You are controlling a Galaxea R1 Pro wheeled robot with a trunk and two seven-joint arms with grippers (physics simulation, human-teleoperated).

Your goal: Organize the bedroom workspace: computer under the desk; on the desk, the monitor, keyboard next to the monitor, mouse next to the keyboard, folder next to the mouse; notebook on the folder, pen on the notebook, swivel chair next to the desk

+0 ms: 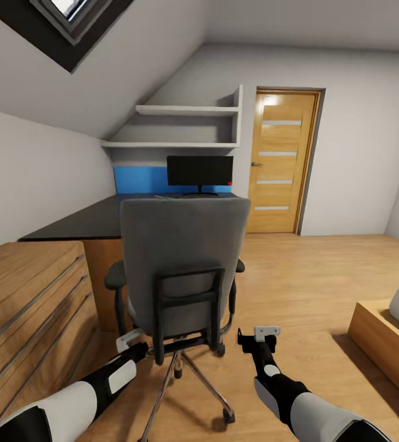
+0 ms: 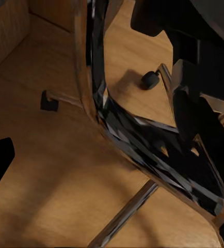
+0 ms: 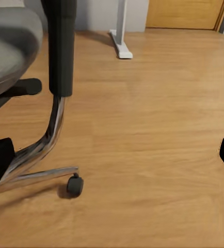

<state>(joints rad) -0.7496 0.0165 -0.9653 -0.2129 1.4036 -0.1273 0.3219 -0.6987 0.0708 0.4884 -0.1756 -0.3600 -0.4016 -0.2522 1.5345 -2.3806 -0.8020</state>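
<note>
The grey swivel chair [image 1: 184, 258] stands with its back to me, in front of the black-topped desk [image 1: 83, 224]. At the desk's far end the black monitor [image 1: 199, 170] stands upright. My left gripper [image 1: 127, 339] is open, low at the chair's left rear, where the chair's chrome frame [image 2: 99, 98] runs close ahead of its fingers. My right gripper [image 1: 258, 334] is open and holds nothing, low to the right of the chair base [image 3: 37, 155]. The chair back hides the seat. The folder, keyboard, mouse, notebook, pen and computer are out of view.
A light-wood drawer chest [image 1: 27, 307] stands close on my left. A bed frame [image 1: 383, 334] is at the right, and an oak door [image 1: 282, 162] is at the back. A white desk leg [image 3: 121, 36] stands beyond the chair. Wood floor stretches open on the right.
</note>
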